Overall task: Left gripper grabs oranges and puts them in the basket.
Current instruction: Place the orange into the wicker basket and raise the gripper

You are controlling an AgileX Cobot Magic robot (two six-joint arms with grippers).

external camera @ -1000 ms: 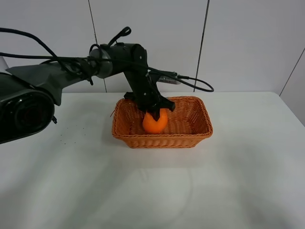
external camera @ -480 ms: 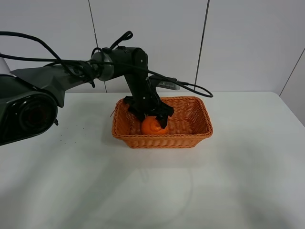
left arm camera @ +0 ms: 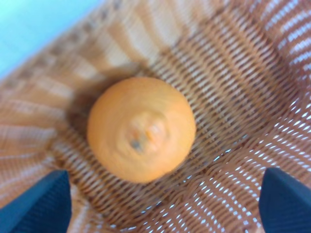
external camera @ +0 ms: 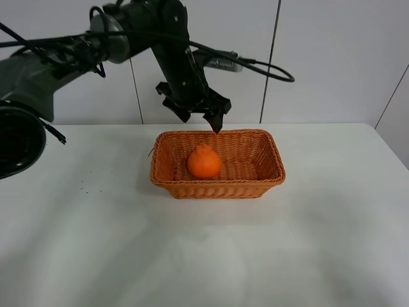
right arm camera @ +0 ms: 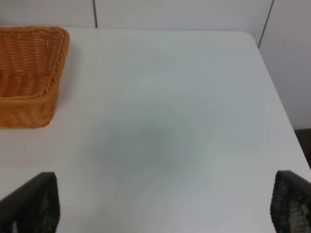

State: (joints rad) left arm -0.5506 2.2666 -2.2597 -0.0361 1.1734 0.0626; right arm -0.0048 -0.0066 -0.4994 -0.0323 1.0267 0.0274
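1 orange sits on the floor of the basket, near the middle. The left gripper hangs up above it, fingers spread wide, holding nothing. So the fruit lies down below the claw, and this arm is the near one. The right gripper is spread wide too, holding nothing, well apart over the table. The left wrist view is blurry and shows the orange in the basket and the finger ends. I think the job looks done.
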